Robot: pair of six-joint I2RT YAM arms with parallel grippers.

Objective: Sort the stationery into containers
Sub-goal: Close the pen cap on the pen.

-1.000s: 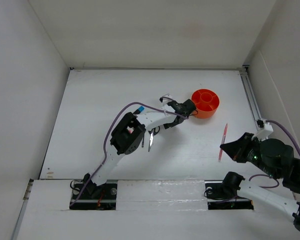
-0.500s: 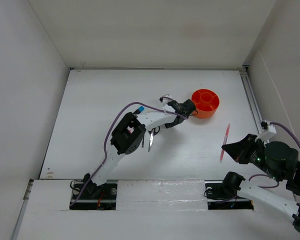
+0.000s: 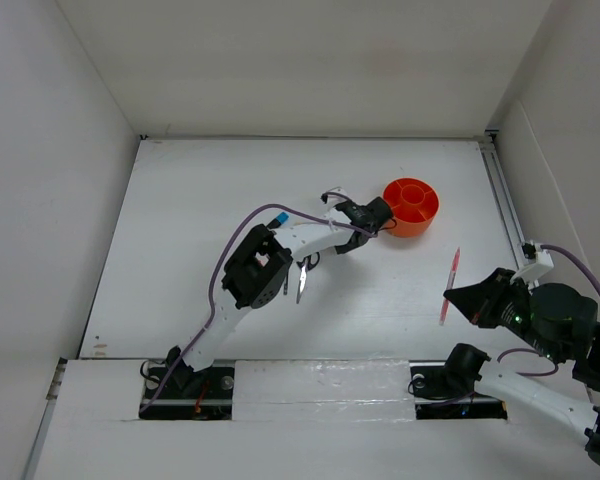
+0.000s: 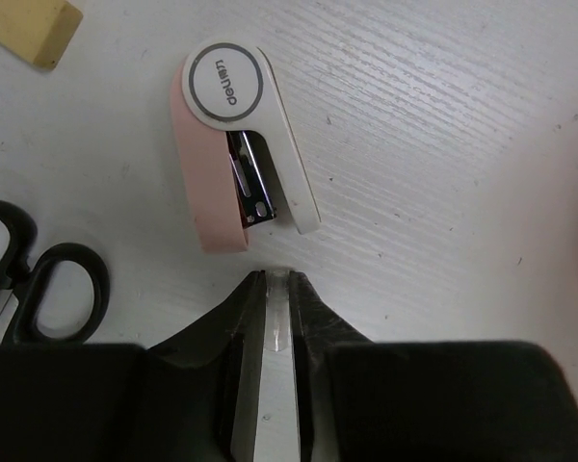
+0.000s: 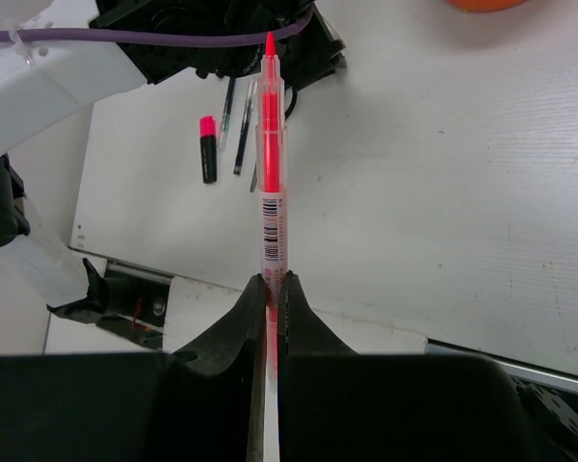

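Left arm reaches out low beside the orange tub [image 3: 412, 206], left tool [image 4: 278, 277] a slit apart, empty; right arm held high, right tool [image 5: 270, 281] clamping the pink pen [image 5: 271, 173].

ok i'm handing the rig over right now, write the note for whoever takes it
Left fingers: nearly closed, a thin pale strip between them; can't tell if anything is gripped. They sit just short of the pink stapler, near the orange tub.
Right fingers: shut on the pink pen, held up off the table, nearer and right of the tub.
On the table: scissors, eraser, highlighter, thin dark pens, blue-capped marker.
Done: no item shows in the tub. Left: all of it.
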